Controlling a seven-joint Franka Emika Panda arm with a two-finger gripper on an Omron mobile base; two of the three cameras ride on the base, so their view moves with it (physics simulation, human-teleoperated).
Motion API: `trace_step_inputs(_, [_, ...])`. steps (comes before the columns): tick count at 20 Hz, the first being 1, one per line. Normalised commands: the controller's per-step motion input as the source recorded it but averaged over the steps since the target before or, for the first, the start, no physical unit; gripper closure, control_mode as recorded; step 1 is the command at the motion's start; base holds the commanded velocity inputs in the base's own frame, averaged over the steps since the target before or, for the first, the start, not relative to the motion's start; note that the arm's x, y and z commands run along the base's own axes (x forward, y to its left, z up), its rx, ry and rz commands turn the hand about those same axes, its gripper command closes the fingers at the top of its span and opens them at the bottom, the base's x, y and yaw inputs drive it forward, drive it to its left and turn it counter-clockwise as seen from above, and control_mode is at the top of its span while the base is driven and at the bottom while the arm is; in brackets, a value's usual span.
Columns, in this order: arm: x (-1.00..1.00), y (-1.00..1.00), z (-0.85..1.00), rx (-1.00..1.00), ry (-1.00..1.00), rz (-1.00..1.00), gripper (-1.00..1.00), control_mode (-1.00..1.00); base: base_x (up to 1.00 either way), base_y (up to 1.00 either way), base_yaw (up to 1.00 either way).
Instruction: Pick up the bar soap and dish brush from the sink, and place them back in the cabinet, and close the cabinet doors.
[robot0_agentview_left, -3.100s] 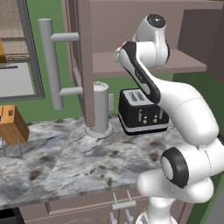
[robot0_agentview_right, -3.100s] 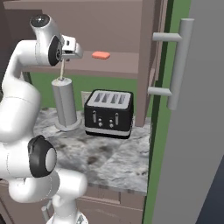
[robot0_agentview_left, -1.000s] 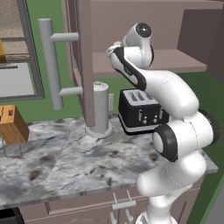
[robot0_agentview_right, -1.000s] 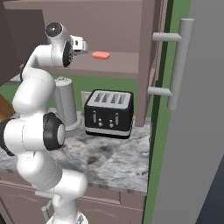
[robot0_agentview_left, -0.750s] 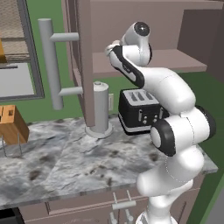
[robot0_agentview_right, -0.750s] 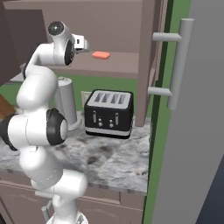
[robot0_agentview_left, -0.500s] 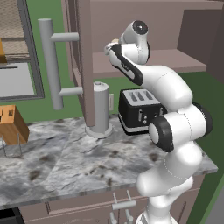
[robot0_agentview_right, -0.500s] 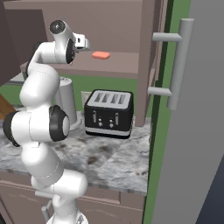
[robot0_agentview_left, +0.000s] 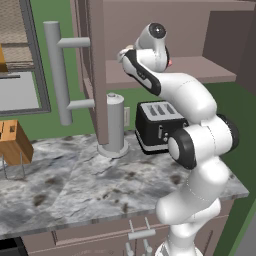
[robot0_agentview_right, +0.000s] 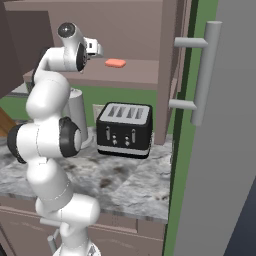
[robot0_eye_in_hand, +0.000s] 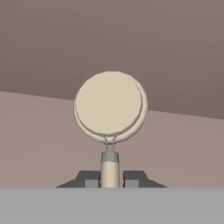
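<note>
Arm is raised high and bent back at the elbow, wrist turned level at upper-shelf height. Gripper (robot0_eye_in_hand: 110, 178) is pointed forward, jaws closed tight on a thin handle, both dark fingertips (robot0_eye_in_hand: 89, 178) pressed against it from either side.

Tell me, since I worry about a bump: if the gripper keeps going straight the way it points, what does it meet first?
Probably the cabinet back wall. The gripper, shut on the dish brush, points into the cabinet over its shelf; the brush head would touch first, though depth is unclear.
</note>
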Motion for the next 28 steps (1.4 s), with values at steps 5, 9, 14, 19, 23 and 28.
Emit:
trace_step_inputs(5, [0.03, 0.03, -0.14, 0.00, 0.00, 0.00, 1.00, -1.00, 0.00, 0.00, 0.00])
trace_step_inputs(9, [0.00, 0.01, -0.16, 0.00, 0.00, 0.00, 1.00, -1.00, 0.00, 0.00, 0.00])
trace_step_inputs(14, [0.00, 0.00, -0.12, 0.00, 0.00, 0.00, 1.00, -1.00, 0.00, 0.00, 0.00])
trace_step_inputs(19, [0.00, 0.00, -0.08, 0.00, 0.00, 0.00, -1.00, -1.00, 0.00, 0.00, 0.00])
trace_step_inputs(23, [0.00, 0.00, -0.01, 0.00, 0.00, 0.00, -1.00, -1.00, 0.00, 0.00, 0.00])
trace_step_inputs(28, [0.00, 0.00, 0.00, 0.00, 0.00, 0.00, -1.00, -1.00, 0.00, 0.00, 0.00])
